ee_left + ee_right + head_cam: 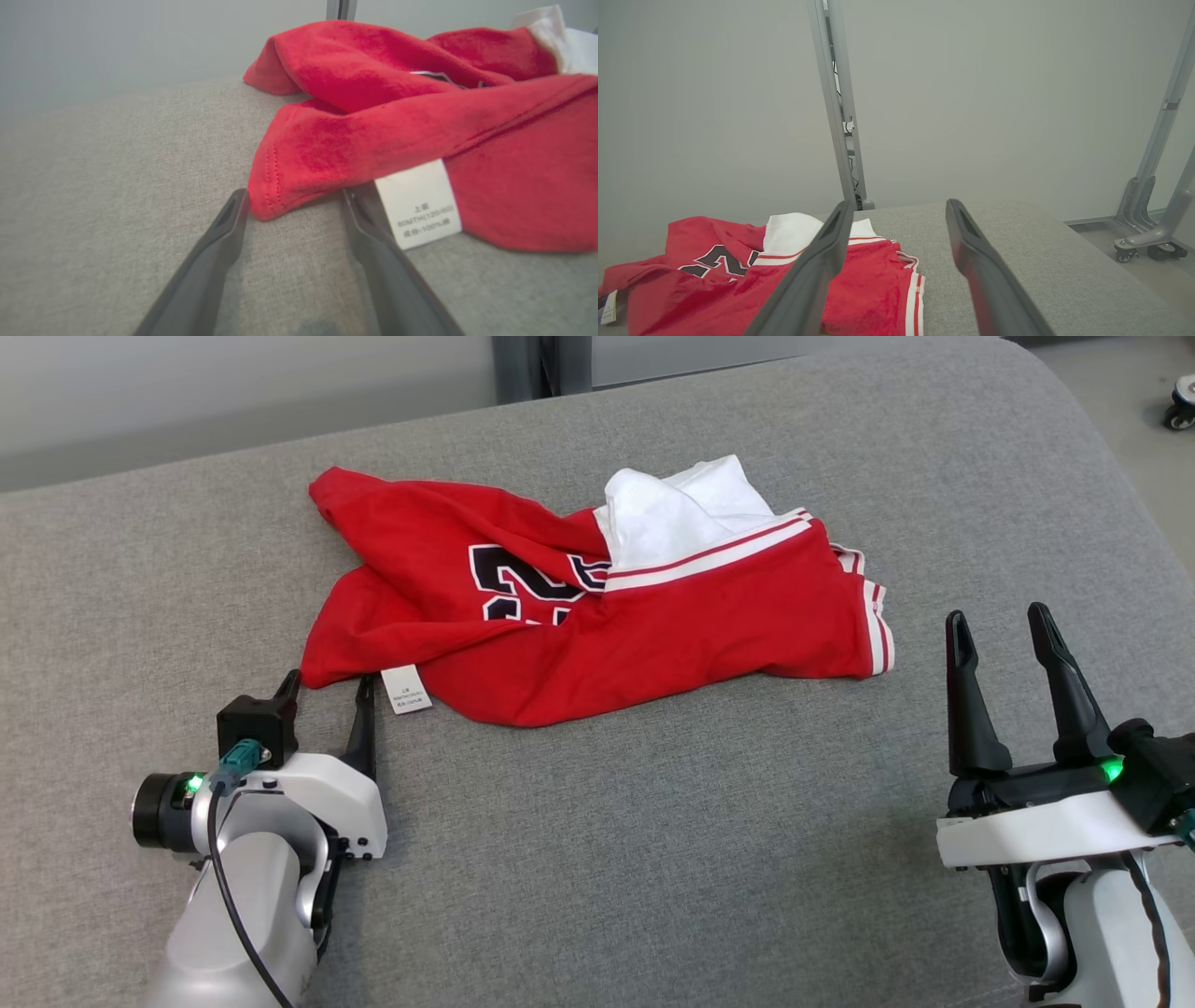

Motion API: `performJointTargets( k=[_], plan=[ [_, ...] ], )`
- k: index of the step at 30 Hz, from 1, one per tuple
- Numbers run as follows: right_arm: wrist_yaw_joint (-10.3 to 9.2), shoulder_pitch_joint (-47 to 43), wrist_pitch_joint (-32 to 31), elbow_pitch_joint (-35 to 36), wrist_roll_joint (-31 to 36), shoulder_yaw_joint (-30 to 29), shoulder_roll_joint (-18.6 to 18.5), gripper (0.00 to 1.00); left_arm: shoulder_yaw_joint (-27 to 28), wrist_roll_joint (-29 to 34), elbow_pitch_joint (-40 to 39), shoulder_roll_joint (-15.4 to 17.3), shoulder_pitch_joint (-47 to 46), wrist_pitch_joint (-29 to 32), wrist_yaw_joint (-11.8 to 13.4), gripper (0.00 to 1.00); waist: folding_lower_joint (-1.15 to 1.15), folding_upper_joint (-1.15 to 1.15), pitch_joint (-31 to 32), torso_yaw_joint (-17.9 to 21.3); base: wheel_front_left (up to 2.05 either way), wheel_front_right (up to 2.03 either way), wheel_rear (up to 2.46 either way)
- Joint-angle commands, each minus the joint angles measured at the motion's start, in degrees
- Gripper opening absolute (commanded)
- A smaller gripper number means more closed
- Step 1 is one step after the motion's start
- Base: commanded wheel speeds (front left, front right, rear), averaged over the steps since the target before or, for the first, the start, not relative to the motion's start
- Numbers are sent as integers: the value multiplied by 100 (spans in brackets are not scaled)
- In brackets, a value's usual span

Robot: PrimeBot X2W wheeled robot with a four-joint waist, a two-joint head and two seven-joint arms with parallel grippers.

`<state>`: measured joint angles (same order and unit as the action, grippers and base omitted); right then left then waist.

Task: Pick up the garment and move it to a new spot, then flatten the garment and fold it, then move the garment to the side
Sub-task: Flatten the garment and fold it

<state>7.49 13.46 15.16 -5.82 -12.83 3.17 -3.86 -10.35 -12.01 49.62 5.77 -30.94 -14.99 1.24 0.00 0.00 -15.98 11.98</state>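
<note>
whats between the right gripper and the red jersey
Just bare grey upholstery. In the head view the right gripper, jaws open, stands clear of the red jersey, with nothing lying on the stretch between them.

right tool (899,204) spread wide, red garment (691,289) crumpled on grey cushion (1017,242).

Head looks down — left wrist skims low by garment, right hangs higher.

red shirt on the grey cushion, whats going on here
A two-armed robot is working on a crumpled red shirt lying on a grey cushion. Its left gripper is open around the shirt's near corner, not yet closed. The right gripper hangs open to the shirt's right, holding nothing.
</note>
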Motion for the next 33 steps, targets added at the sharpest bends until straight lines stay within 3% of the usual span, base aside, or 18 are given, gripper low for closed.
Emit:
performJointTargets(
  k=[1,9,10,11,21,33],
  plan=[
    [1,36,9,30,-12,-3,-2,100,-41,92,66,62,-106,-19,-13,100,0,0,-21,15,0,0,0],
    [1,68,9,-8,14,11,33,100,-148,282,163,144,-284,-19,15,100,0,0,-64,46,0,0,0],
    [1,65,9,-16,19,11,36,100,-153,282,189,136,-287,-19,0,34,0,0,-60,41,0,0,0],
    [1,63,9,-24,22,10,40,100,-154,272,203,124,-291,-19,-21,0,0,0,-54,34,0,0,0],
    [1,-51,9,-154,85,4,41,100,-129,367,-474,51,162,-19,73,0,0,0,297,-286,0,0,0],
    [1,-233,9,-373,4,36,63,100,-425,627,-1346,286,1142,-19,-234,0,0,0,877,-864,0,0,0]
  ],
)
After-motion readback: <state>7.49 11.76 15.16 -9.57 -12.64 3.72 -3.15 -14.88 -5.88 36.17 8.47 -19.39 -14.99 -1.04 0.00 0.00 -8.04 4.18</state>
